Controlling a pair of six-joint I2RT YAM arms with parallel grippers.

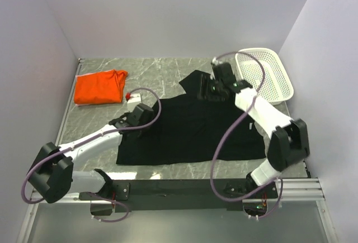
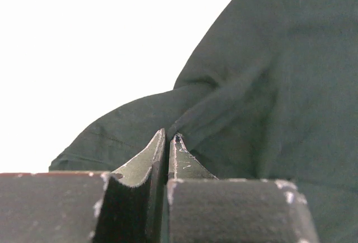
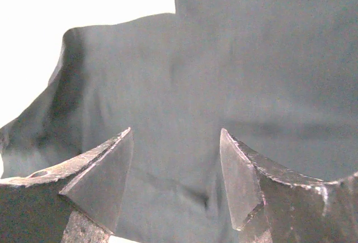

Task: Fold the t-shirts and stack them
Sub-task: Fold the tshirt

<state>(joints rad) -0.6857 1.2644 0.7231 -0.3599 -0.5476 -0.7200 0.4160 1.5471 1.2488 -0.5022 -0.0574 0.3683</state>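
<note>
The large black t-shirt (image 1: 196,125) lies spread over the middle of the marble table. The orange t-shirt (image 1: 100,86) lies folded at the back left. My left gripper (image 1: 140,121) is at the black shirt's left edge; in the left wrist view its jaws (image 2: 169,138) are shut on a pinched fold of the black cloth (image 2: 246,98). My right gripper (image 1: 215,89) is over the shirt's far edge near the sleeve; in the right wrist view it (image 3: 176,134) is open just above the black cloth (image 3: 184,86), holding nothing. The chest mark is hidden.
A white plastic mesh basket (image 1: 282,75) stands at the back right, close to the right arm. The small red thing (image 1: 128,95) beside the orange shirt is the cable plug on my left wrist camera. Grey walls close in the table on the left, back and right.
</note>
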